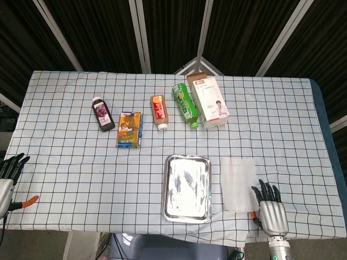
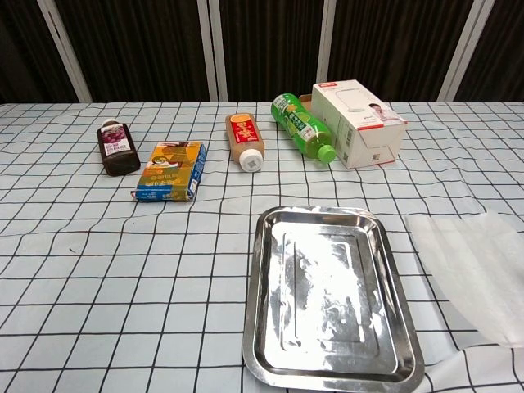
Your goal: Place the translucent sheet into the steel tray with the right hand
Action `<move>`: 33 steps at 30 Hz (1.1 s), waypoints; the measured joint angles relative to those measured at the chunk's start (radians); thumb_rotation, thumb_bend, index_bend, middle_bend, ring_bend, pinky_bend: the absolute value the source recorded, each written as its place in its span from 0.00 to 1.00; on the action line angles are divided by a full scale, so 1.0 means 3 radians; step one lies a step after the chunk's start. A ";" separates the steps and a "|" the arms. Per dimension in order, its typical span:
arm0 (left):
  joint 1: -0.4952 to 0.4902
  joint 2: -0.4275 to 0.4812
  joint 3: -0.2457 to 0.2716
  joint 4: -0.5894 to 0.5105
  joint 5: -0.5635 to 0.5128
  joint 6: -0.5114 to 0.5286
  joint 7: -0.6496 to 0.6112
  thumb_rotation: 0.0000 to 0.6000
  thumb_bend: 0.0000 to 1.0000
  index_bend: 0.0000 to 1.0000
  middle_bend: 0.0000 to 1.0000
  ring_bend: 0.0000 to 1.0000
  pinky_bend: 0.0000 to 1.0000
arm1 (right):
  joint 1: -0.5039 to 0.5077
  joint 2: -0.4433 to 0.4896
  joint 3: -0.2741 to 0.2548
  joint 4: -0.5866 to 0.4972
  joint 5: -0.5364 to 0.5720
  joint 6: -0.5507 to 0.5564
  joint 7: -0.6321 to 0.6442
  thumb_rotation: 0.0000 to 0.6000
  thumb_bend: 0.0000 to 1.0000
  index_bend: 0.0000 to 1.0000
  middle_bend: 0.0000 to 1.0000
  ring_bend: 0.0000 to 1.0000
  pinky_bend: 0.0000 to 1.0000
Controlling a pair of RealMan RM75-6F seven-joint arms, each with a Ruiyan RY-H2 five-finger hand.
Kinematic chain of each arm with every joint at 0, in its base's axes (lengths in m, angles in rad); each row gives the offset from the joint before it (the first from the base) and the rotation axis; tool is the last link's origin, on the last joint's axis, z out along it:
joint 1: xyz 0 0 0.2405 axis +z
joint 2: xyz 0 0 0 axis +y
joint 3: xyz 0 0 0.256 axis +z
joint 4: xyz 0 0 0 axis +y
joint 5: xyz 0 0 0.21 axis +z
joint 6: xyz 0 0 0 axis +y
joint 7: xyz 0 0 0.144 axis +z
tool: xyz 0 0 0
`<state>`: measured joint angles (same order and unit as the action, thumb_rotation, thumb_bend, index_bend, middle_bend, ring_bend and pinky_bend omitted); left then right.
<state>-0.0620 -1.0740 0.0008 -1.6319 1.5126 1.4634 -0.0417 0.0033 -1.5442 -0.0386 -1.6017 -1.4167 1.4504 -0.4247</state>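
Observation:
The translucent sheet [image 1: 238, 182] [image 2: 479, 270] lies flat on the checked tablecloth, just right of the steel tray [image 1: 187, 187] [image 2: 329, 302]. The tray is empty. My right hand [image 1: 268, 209] is at the table's front edge, palm down with fingers spread, its fingertips close to the sheet's near right corner; whether they touch it is unclear. The left hand [image 1: 7, 176] is at the far left edge, fingers apart, holding nothing. Neither hand shows in the chest view.
Along the back lie a dark bottle [image 1: 103, 114], a yellow-blue pack [image 1: 129, 129], an orange-labelled bottle [image 1: 159, 111], a green bottle [image 1: 186, 104] and a white box [image 1: 209, 100]. The tablecloth is rucked up at the front edge near the sheet [image 1: 230, 218].

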 measured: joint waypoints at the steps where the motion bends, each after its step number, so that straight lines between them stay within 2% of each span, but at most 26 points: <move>1: 0.0000 -0.0001 0.0000 0.0000 -0.0002 -0.0001 -0.0001 1.00 0.00 0.00 0.00 0.00 0.00 | 0.0003 0.0001 0.0007 -0.0004 -0.0005 0.0002 -0.0001 1.00 0.47 0.18 0.00 0.00 0.00; 10: -0.0005 -0.0001 -0.0003 0.0001 -0.0012 -0.0016 0.0001 1.00 0.00 0.00 0.00 0.00 0.00 | 0.0028 0.0008 0.0031 -0.0050 0.0022 -0.0062 -0.0033 1.00 0.47 0.20 0.00 0.00 0.00; 15: -0.0003 -0.0001 -0.0004 0.0001 -0.0011 -0.0008 -0.0002 1.00 0.00 0.00 0.00 0.00 0.00 | 0.0048 -0.0011 0.0021 -0.0011 -0.0129 -0.0022 0.0049 1.00 0.52 0.51 0.07 0.00 0.00; 18: -0.0001 0.0000 -0.0006 0.0002 -0.0014 -0.0006 -0.0009 1.00 0.00 0.00 0.00 0.00 0.00 | 0.0059 -0.0021 0.0025 0.0004 -0.0190 0.0001 0.0088 1.00 0.55 0.61 0.12 0.00 0.00; 27: -0.0004 -0.0001 -0.0007 0.0006 -0.0013 -0.0011 -0.0011 1.00 0.00 0.00 0.00 0.00 0.00 | 0.0100 -0.0025 0.0076 -0.0005 -0.0415 0.0128 0.0219 1.00 0.55 0.64 0.14 0.00 0.00; 33: -0.0007 -0.0001 -0.0008 0.0005 -0.0021 -0.0021 -0.0014 1.00 0.00 0.00 0.00 0.00 0.00 | 0.0182 0.0027 0.0197 -0.0227 -0.0721 0.0314 0.0324 1.00 0.55 0.64 0.14 0.00 0.00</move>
<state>-0.0640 -1.0743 -0.0015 -1.6304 1.5062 1.4573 -0.0459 0.0580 -1.5360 0.0206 -1.6699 -1.6330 1.5445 -0.3274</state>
